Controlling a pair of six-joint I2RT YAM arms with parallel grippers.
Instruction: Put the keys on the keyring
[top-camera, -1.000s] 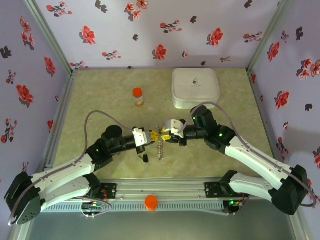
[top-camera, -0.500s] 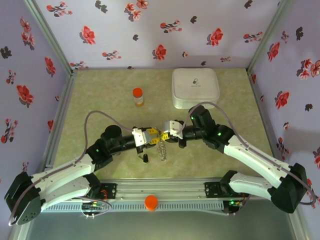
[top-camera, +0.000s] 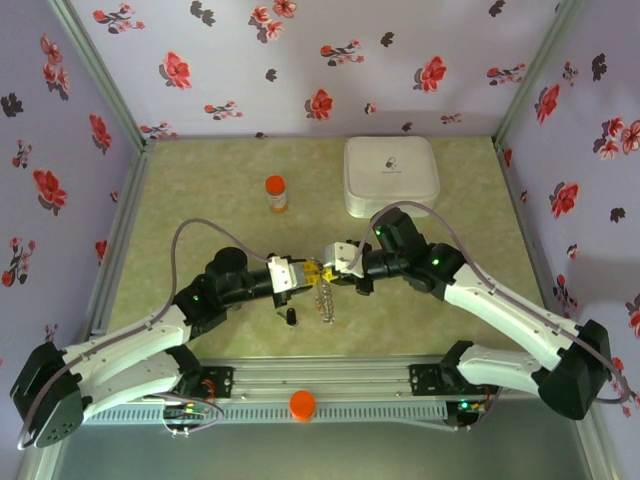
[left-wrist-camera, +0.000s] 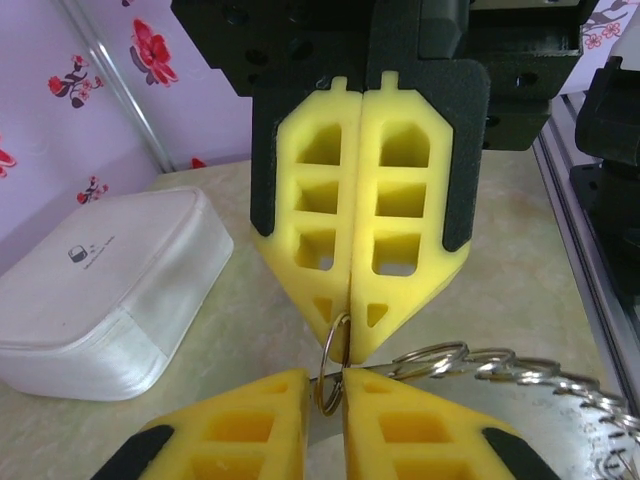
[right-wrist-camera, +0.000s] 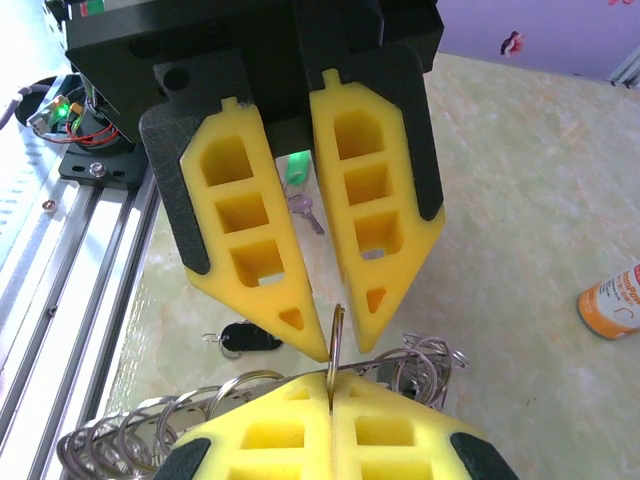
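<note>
1. The keyring (top-camera: 323, 297), a string of split rings, dangles between the two grippers over the table (top-camera: 200, 210), midway along and toward its near edge. Its long axis drops from one end ring.
2. The right gripper (left-wrist-camera: 350, 348) is clamped on that end ring (edge-on in its seam). The left gripper (right-wrist-camera: 340, 342) faces it tip to tip, with its jaws slightly apart around the same ring and not visibly pressing it.
3. The black key (top-camera: 291, 316) lies on the table just nearside of the left gripper. The green key (right-wrist-camera: 297, 180) lies behind its fingers. The left arm is nearer both, so it would likely fetch.
4. The case (top-camera: 390, 175), near the far right corner, is shut, its contents hidden. The bottle (top-camera: 276, 193) stands capped, well apart.
</note>
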